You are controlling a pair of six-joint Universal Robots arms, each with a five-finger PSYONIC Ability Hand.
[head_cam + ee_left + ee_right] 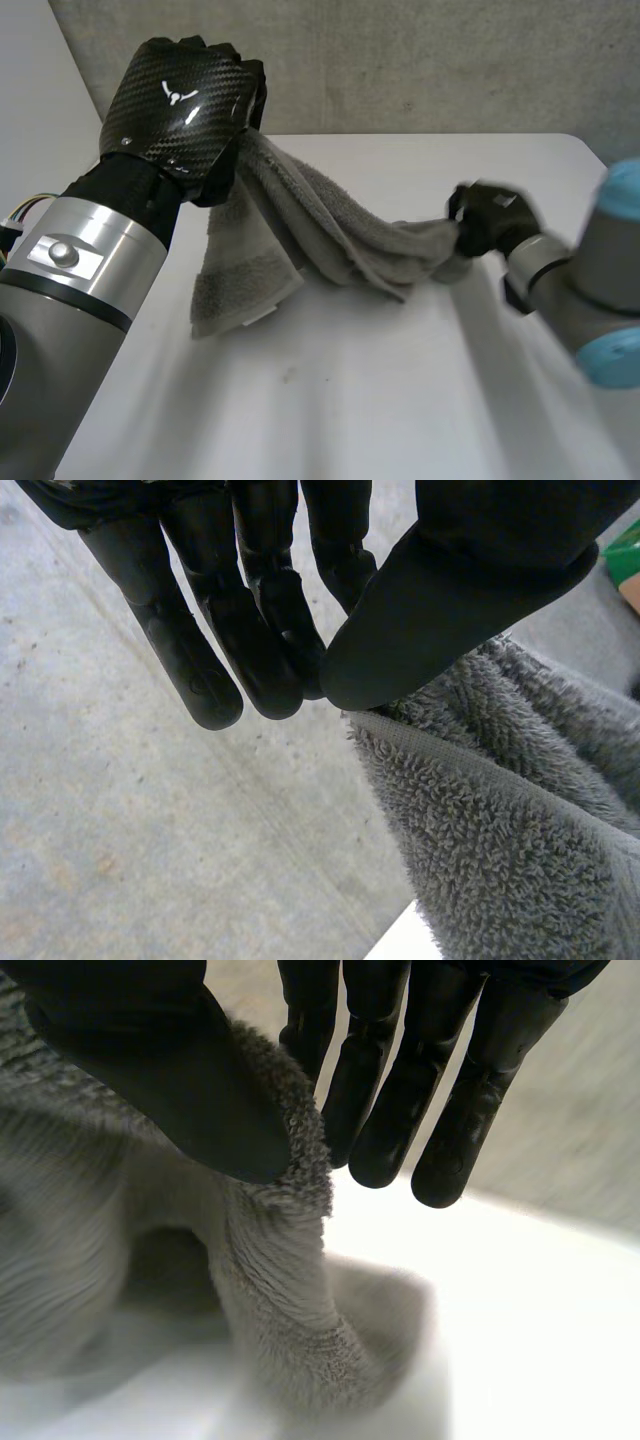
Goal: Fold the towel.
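A grey towel (330, 225) hangs bunched between my two hands above the white table (350, 400). My left hand (180, 100) is raised at the table's far left and is shut on one end of the towel. In the left wrist view the thumb (440, 600) pinches the hemmed edge of the towel (500, 820) against the fingers (270, 630). My right hand (495, 220) is lower, at the right, shut on the other end. In the right wrist view its thumb (170, 1060) presses the towel (270, 1290) edge against the fingers (365, 1090). A flap with a woven band droops to the table below the left hand.
A grey concrete wall (400, 60) runs behind the table's far edge. The table's right far corner (585, 145) lies close behind the right arm. A green object (625, 560) sits off the table beyond the left hand.
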